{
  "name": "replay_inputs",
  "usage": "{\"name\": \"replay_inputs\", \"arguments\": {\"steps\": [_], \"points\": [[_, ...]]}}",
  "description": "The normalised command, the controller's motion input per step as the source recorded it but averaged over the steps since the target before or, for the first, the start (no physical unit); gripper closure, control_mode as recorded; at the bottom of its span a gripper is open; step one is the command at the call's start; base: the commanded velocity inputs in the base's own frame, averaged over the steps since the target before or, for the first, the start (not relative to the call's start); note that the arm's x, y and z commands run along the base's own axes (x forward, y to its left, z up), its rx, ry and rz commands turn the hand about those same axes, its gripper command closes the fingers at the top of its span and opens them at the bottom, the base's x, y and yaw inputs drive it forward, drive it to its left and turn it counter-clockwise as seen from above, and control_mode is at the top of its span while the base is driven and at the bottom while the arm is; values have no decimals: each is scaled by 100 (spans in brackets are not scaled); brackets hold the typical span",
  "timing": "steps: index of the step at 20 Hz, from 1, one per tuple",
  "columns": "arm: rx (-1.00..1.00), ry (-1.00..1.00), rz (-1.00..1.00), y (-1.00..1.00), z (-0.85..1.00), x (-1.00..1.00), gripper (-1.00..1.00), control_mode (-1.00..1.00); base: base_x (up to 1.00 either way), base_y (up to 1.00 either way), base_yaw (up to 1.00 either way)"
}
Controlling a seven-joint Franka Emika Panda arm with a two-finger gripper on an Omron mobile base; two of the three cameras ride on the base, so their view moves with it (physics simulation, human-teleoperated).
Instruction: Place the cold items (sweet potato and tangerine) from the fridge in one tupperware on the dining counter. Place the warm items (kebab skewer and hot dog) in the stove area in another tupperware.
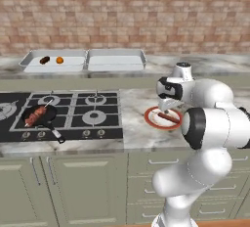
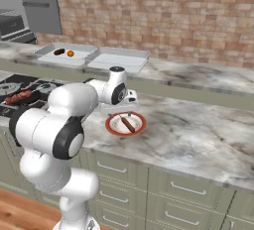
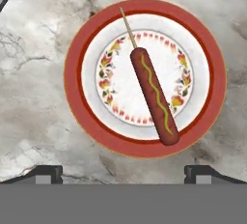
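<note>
No readable text, label, brand, number or sign appears on anything here.

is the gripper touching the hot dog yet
Apart. The hand view shows the open gripper above the hot dog, fingertips spread wide of it.

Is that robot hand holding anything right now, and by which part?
Nothing. Its fingers stand wide open above the hot dog, which lies untouched on the plate.

Hot dog (image 3: 153,95) flat on plate (image 3: 87,121)
</note>
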Motion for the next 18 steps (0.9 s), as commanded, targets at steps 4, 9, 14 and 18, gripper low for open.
{"name": "replay_inputs", "arguments": {"steps": [4,9,14,18], "points": [[-7,7,5,-4,-33,46,-100,-100,0,0,0],[-4,-1,0,-2,-44,40,-100,-100,0,0,0],[-1,1,0,-19,-55,37,-100,-100,0,0,0],[0,4,0,-17,-34,29,-100,-100,0,0,0]]}}
